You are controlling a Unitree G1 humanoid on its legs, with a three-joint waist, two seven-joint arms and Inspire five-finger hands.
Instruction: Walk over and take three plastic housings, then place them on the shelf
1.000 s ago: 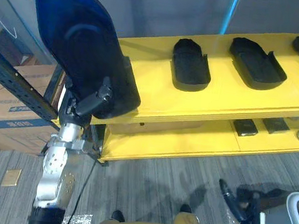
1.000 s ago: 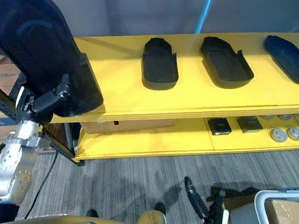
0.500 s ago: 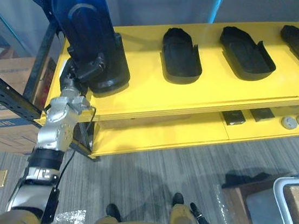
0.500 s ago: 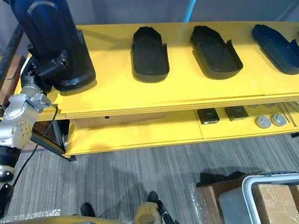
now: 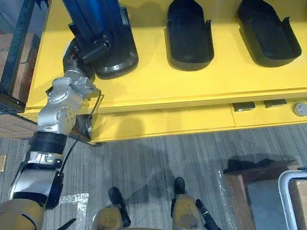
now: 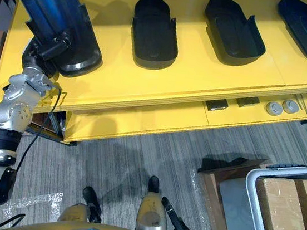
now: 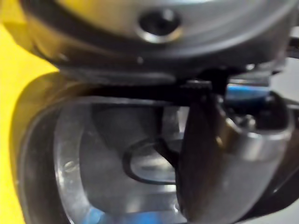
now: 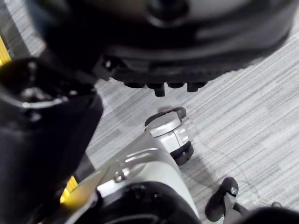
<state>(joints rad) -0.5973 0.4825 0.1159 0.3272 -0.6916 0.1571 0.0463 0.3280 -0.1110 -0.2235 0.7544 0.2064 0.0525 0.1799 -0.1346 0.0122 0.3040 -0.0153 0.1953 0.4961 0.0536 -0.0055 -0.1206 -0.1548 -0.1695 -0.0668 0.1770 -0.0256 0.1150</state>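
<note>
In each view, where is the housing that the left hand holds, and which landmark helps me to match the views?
Left eye view: upper left, the housing stands tilted in the left hand.
Right eye view: the housing, also upper left.
Left wrist view: the housing, very close, its hollow side showing.
Right wrist view: the right hand hangs over grey floor.
Shared landmark: the yellow shelf.

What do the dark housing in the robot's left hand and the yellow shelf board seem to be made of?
Dark blue-black moulded housing in the left hand: probably hard plastic, glossy, judging by smooth curves and bluish highlights. Yellow shelf board: looks like painted plywood or similar sheet, matt; its front edge seems layered, but that is uncertain.
</note>
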